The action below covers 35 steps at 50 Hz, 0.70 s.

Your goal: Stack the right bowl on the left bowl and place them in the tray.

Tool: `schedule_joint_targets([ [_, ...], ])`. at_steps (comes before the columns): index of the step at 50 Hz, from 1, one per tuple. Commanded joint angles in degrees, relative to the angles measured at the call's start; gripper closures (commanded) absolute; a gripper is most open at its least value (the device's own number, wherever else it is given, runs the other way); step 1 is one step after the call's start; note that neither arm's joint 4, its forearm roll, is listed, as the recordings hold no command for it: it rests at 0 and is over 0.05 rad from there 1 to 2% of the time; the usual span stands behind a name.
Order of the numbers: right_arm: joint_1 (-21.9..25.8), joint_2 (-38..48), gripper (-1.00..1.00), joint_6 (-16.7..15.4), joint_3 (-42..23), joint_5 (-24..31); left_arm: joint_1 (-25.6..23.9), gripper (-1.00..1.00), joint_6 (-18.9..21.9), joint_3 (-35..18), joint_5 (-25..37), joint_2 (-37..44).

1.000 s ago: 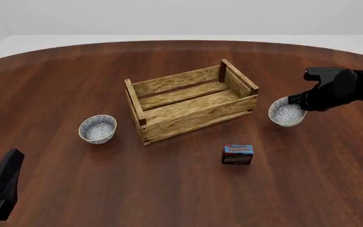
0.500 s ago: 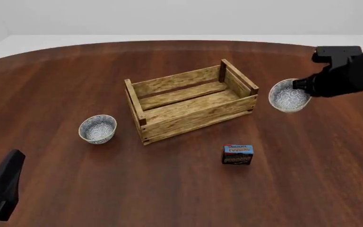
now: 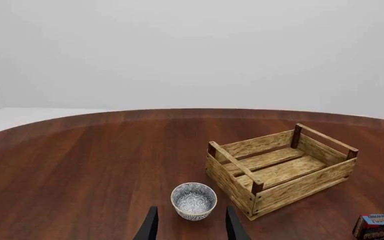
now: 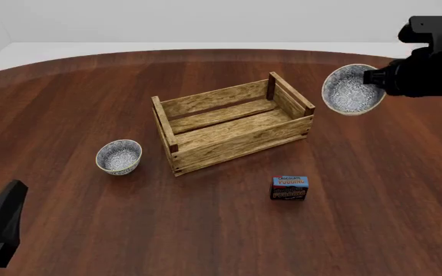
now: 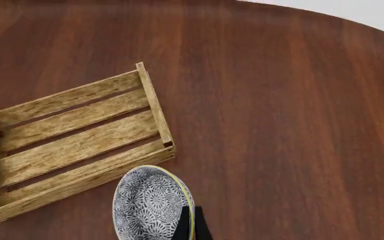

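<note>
Our right tool [image 4: 376, 77] is pinched shut on the rim of the right bowl [image 4: 350, 90], holding it tilted in the air, clear of the surface [image 4: 221, 230], at about three o'clock from the tray [image 4: 232, 122] in the front view. In the right wrist view both dark fingertips show, one on each side of the bowl's rim, and the bowl's lower part is cut off by the frame edge. Our left tool [image 3: 189, 226] hangs low near the surface with its two fingers parted and nothing between them; only their tips show in the left wrist view, and in the front view the arm is a dark shape cut off at the corner. The left bowl [image 4: 119, 156] sits upright at about nine o'clock from the tray, near it but apart. At about five o'clock from the tray stands a small blue-and-brown box [image 4: 290, 187]; we can read "PUDDING" on it, the smaller line above being too blurred to make out.
</note>
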Motion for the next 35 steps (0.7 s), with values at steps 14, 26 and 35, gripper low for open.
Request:
schedule_joint_targets([
  [14, 7.83, -11.88, 1.0, 4.51, 0.94, 3.96, -0.11, -1.0, -0.02, -0.76, 0.57, 0.0],
  [26, 13.33, -15.87, 1.0, 7.68, 3.54, 2.12, -0.24, -1.0, 0.27, -0.98, 0.74, 0.0],
  [35, 15.73, -17.41, 1.0, 7.94, 5.47, -0.11, -0.26, -1.0, 0.41, -1.12, 0.98, 0.0],
])
